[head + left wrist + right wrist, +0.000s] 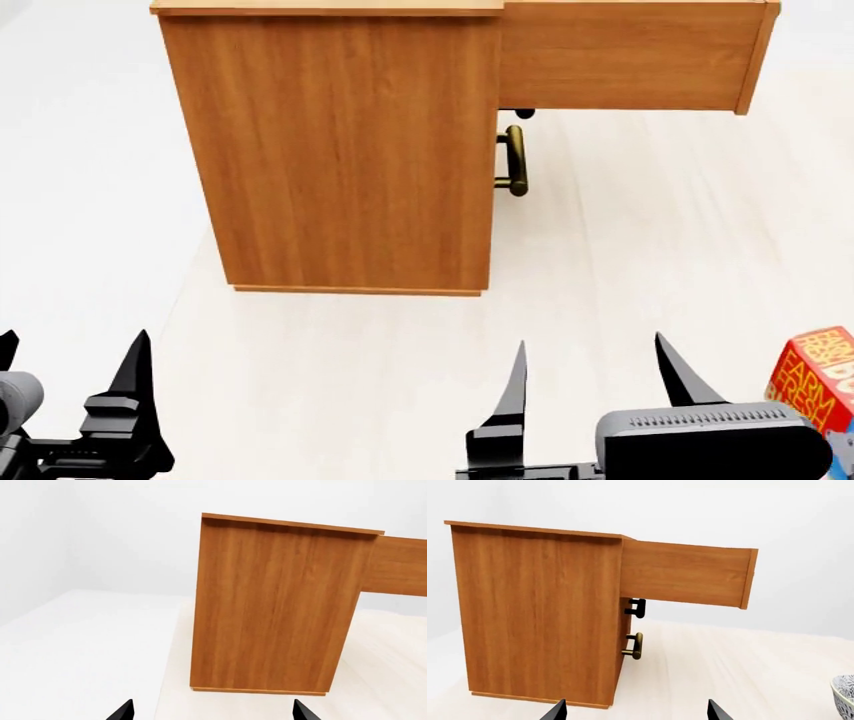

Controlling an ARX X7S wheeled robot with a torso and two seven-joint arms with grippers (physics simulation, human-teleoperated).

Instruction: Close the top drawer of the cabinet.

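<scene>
Zero progress | top drawer fully extended from cabinet at counter's far edge | both grippers' fingers spread, empty, near edge | push remains

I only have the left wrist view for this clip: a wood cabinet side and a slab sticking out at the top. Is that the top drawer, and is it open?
Observer: Yes. In the right wrist view the top drawer stands pulled far out of the cabinet.
Operator: Any handles in sight?
Observer: A brass handle shows on the front below the drawer.
Operator: Where is the right gripper?
Observer: The right gripper is open, short of the cabinet, touching nothing.
Operator: Anything else nearby?
Observer: A red food box sits beside that gripper.
</scene>
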